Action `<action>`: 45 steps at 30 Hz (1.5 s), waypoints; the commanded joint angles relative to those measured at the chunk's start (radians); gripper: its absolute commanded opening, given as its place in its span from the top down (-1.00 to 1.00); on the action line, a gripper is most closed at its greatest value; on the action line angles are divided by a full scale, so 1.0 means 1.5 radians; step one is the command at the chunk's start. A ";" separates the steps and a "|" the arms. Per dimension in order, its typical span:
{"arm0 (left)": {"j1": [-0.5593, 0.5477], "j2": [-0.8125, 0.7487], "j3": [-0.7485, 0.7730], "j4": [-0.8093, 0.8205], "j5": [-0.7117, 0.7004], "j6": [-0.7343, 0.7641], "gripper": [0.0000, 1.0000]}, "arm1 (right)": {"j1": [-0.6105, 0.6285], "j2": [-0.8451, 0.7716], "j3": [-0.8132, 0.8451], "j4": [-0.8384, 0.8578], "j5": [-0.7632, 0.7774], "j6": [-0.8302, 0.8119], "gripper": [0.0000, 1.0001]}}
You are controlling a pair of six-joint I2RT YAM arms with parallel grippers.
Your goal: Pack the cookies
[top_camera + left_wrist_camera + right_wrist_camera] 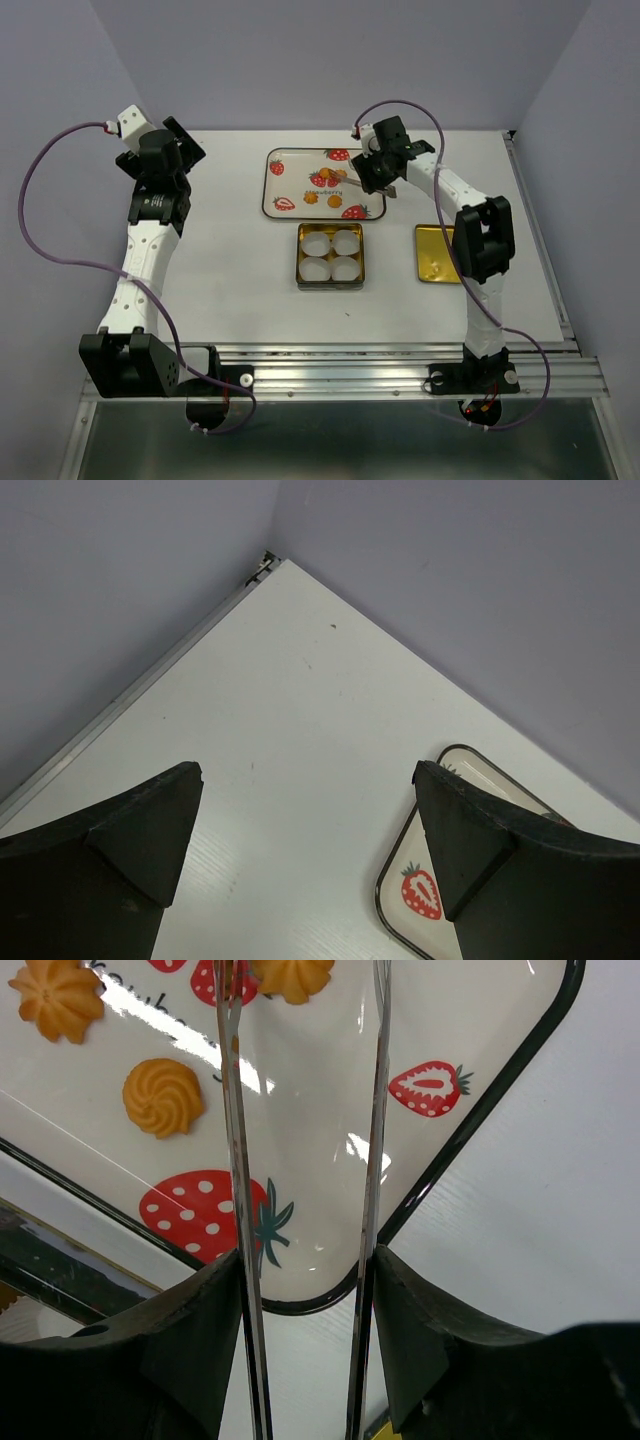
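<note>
Several small orange-yellow cookies [318, 180] lie on a white strawberry-print tray [300, 165] at the back middle of the table. My right gripper [378, 172] hovers over the tray's right end, shut on a pair of metal tongs [232, 1110]. In the right wrist view the tongs' two arms run up over the tray [330, 1190], and one cookie [292, 975] lies between them near the top edge. Two more cookies [163, 1095] lie to the left. The tongs' tips are out of frame. My left gripper [182, 142] is open and empty above the far left of the table, left of the tray [395, 875].
A square gold tin [299, 258] holding several white paper cups stands just in front of the tray. Its gold lid [436, 253] lies to the right, partly under my right arm. The enclosure's grey walls close in the back and both sides.
</note>
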 commanded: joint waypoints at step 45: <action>0.002 0.001 0.005 0.047 0.089 -0.005 -0.98 | 0.004 -0.159 -0.086 0.075 -0.031 0.085 0.39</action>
